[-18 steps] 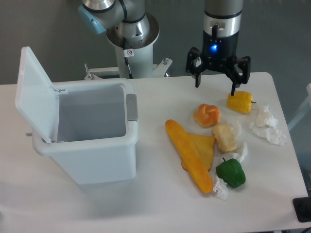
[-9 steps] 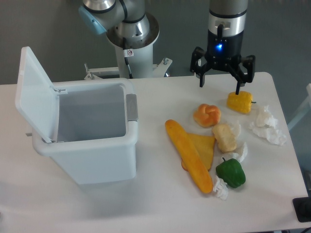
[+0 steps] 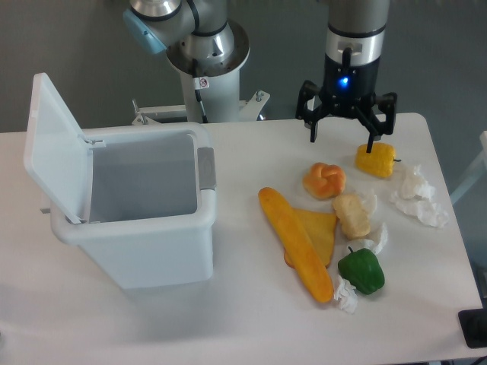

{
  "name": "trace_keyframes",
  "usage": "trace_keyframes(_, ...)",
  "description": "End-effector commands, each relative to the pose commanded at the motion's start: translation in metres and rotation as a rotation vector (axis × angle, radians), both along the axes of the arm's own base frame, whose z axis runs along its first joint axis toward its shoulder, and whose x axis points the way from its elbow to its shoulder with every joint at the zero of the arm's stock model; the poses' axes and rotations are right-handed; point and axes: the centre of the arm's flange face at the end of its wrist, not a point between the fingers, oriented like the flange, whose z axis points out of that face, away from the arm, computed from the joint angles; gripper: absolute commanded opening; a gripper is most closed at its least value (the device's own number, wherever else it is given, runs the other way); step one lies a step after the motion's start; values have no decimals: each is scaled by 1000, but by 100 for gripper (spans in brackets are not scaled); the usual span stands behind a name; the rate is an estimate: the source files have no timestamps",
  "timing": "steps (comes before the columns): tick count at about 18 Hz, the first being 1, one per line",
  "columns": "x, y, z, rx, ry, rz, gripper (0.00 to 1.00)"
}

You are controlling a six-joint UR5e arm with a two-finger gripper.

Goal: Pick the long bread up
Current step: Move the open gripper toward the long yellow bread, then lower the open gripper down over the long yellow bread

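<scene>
While the gripper [image 3: 342, 138] hangs with fingers spread and empty at the back of the table [image 3: 228, 319], near the yellow pepper [image 3: 376, 160], looks like the approach step, nothing grasped yet. Bread [image 3: 296, 242] lies diagonally mid-table, partly over the toast [image 3: 322, 232], well apart from the gripper. Next calls for moving forward and left, turning to span the loaf's width, then descending. Small sticker [image 3: 202, 82] on the robot base, unreadable; no other writing.

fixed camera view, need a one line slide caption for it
Open gripper hovers at the table's far edge, well behind the long bread, which lies diagonally across the toast slice.
</scene>
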Motion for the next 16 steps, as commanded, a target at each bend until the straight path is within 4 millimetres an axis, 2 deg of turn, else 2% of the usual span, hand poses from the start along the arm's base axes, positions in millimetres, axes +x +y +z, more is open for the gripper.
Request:
trace_keyframes(7,2,3,-28,-11,-59,61,100)
trace_keyframes(11,5,13,-44,-20,-97,90,100)
trace_keyframes(14,7,22,-47,-14,-118,160,100)
trace_keyframes(16,4,27,-56,-18,-140,196,100)
